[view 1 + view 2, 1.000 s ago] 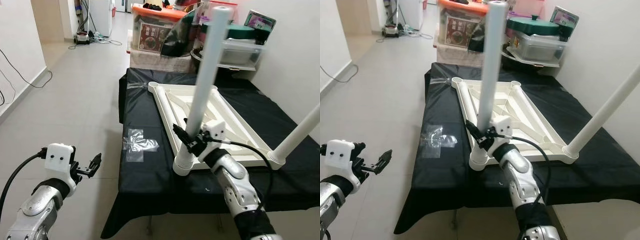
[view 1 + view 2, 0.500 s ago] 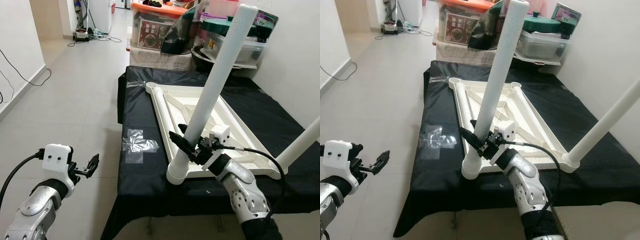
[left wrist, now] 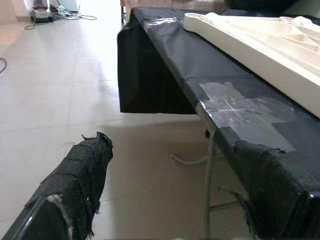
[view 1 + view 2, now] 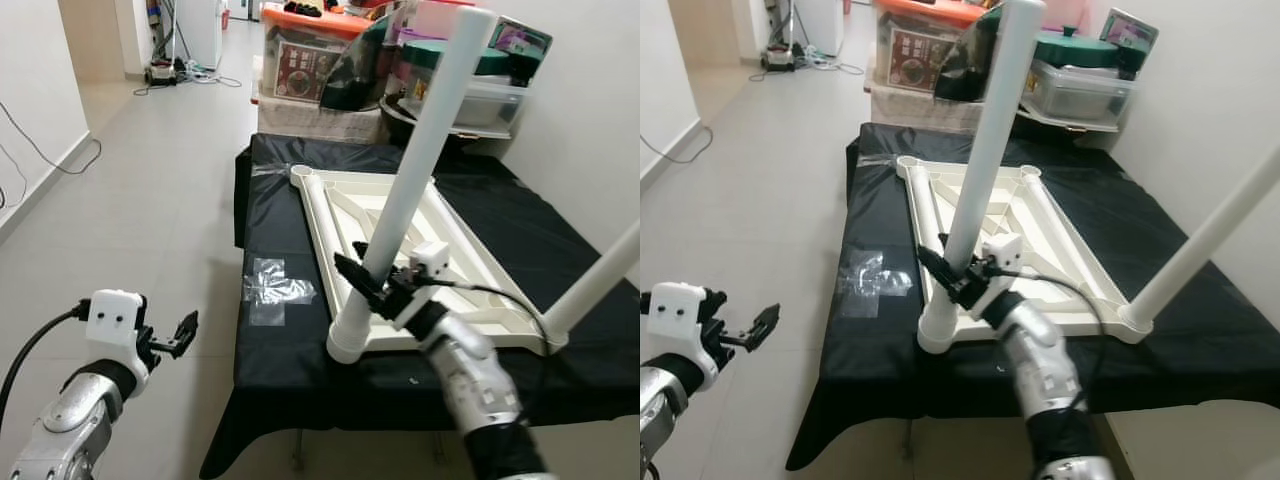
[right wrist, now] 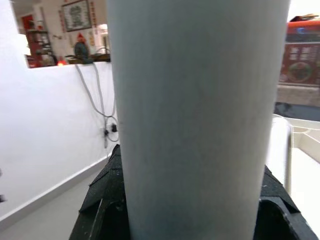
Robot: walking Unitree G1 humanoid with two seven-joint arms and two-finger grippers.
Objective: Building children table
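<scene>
An upside-down white table frame (image 4: 345, 215) lies on a black-covered table (image 4: 270, 340). A long white leg (image 4: 418, 170) stands tilted in the frame's near-left corner socket (image 4: 345, 345). My right gripper (image 4: 362, 280) is shut on this leg just above the socket; the right wrist view has the leg (image 5: 200, 115) between the black fingers (image 5: 102, 200). A second white leg (image 4: 592, 285) rises from the near-right corner. My left gripper (image 4: 186, 328) hangs open over the floor, left of the table; its fingers (image 3: 80, 175) hold nothing.
Storage boxes and bins (image 4: 310, 60) are stacked behind the table. A patch of clear tape (image 4: 278, 290) lies on the black cloth near its left edge. Tiled floor (image 4: 150, 180) stretches to the left, with a white wall and cables beyond it.
The leg in my right gripper went from nearly upright to leaning right, and now leans a little less. The corner socket shifted slightly leftward. My left gripper has hardly moved.
</scene>
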